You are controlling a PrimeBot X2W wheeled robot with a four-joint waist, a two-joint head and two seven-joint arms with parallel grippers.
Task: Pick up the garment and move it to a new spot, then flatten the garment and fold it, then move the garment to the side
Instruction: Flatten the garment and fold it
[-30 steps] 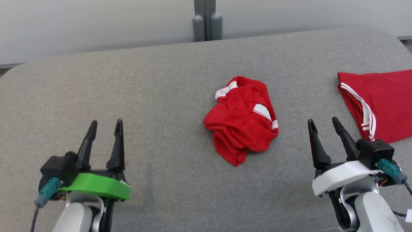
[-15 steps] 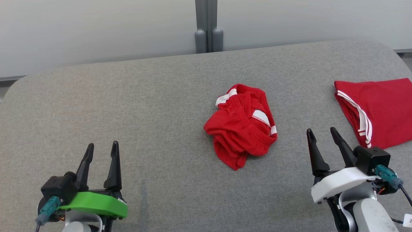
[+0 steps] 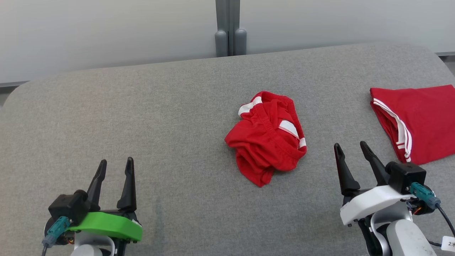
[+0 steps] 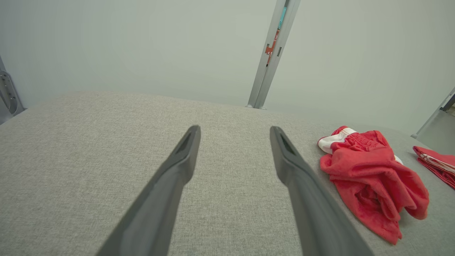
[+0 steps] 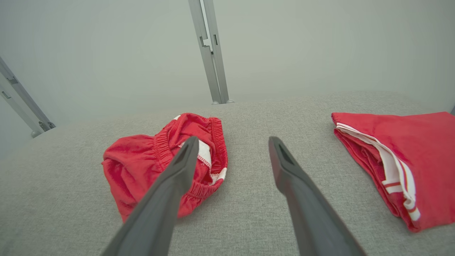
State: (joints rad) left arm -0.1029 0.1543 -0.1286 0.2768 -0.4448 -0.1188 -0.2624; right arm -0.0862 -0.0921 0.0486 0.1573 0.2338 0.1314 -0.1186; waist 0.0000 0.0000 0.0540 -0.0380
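Note:
The garment (image 3: 268, 137) is a crumpled red pair of shorts with white stripes, lying in a heap near the middle of the grey padded table (image 3: 170, 117). It also shows at the right of the left wrist view as the garment (image 4: 369, 177), and at the left of the right wrist view as the garment (image 5: 156, 160). My left gripper (image 3: 114, 166) hovers open at the lower left, far from it. My right gripper (image 3: 350, 151) stands open at the lower right, a short way right of the heap. Nothing is between either pair of fingers.
A second red garment with white stripes (image 3: 417, 121), folded flat, lies at the table's right edge, close to my right gripper; it also shows as the folded garment (image 5: 401, 160). A grey post (image 3: 230, 28) and pale wall stand behind the table.
The head camera has tilted, shifting the whole picture down. Both grippers stay open; the right one sits slightly lower and further left. The garment has not moved.

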